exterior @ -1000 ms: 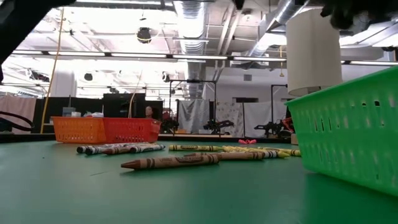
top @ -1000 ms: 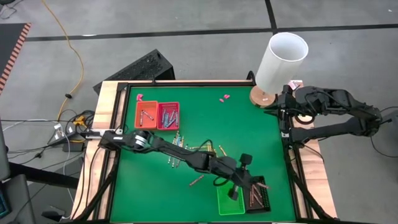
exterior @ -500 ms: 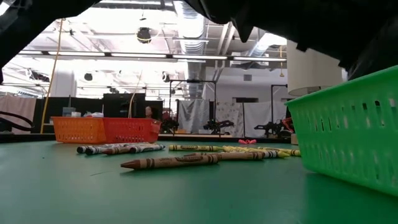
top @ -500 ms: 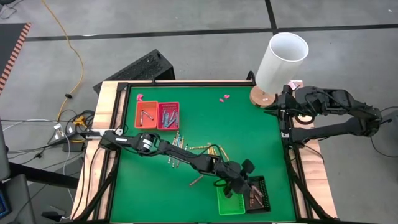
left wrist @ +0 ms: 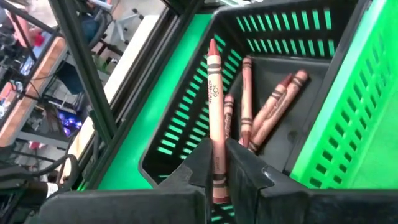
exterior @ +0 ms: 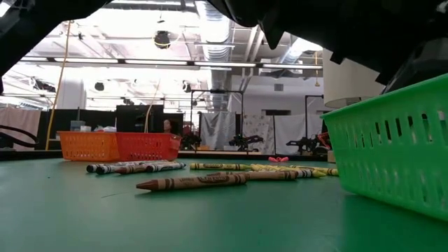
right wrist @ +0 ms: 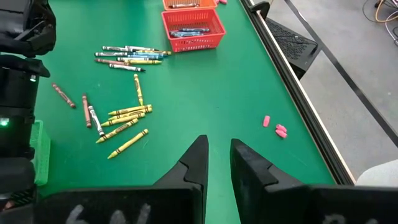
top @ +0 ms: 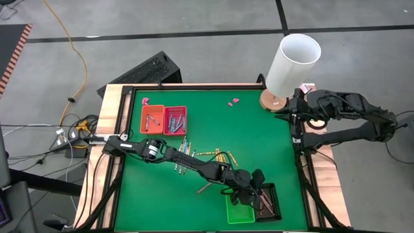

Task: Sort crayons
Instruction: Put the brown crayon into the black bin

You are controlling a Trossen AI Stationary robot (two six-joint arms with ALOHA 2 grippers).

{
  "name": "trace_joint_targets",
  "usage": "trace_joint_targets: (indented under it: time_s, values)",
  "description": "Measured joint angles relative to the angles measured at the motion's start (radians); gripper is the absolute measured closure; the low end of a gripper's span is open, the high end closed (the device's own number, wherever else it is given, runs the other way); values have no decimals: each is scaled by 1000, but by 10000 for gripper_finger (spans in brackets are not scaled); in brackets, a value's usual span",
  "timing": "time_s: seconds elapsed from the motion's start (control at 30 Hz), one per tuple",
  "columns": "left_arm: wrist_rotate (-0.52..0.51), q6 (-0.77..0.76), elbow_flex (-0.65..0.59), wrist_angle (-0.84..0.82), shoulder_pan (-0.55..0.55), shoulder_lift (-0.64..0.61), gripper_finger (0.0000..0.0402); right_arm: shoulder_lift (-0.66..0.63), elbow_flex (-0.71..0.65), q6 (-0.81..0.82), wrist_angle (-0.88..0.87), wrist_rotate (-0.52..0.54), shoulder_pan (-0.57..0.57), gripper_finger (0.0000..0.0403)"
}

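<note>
The left tool (left wrist: pixel 219 163) pinches a brown-red paper-wrapped crayon (left wrist: pixel 216 118) by its lower end, long axis pointing forward over the black slotted plastic tray (left wrist: pixel 186 112) directly beneath; the right tool (right wrist: pixel 217 155), part-open, waits far off

One camera hangs high above and looks straight down on the whole flat green table (top: pixel 213 129). One sits right on the tabletop and looks level across it into the big room behind. One rides on the left arm, very close to the dark plastic basket (left wrist: pixel 186 134). One rides on the right arm, farther off, looking along the table. The high, low and right arm cameras all see the scattered thin wax crayons (top: pixel 217 155) (exterior: pixel 192 182) (right wrist: pixel 124 124).
</note>
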Motion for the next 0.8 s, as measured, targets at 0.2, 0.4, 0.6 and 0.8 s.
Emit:
trace_joint_targets:
  time_s: [0.2,0.4,0.6,0.8]
  values:
    - [1,-1,0,4,0,0,374,0,0,0,0,0,0,335]
    - [2,-43,0,11,0,0,362,0,0,-1,0,0,0,335]
    - [2,-72,-1,31,0,0,328,0,0,-1,0,0,0,335]
    - [-61,-147,1,73,-4,0,295,0,0,-1,0,0,0,335]
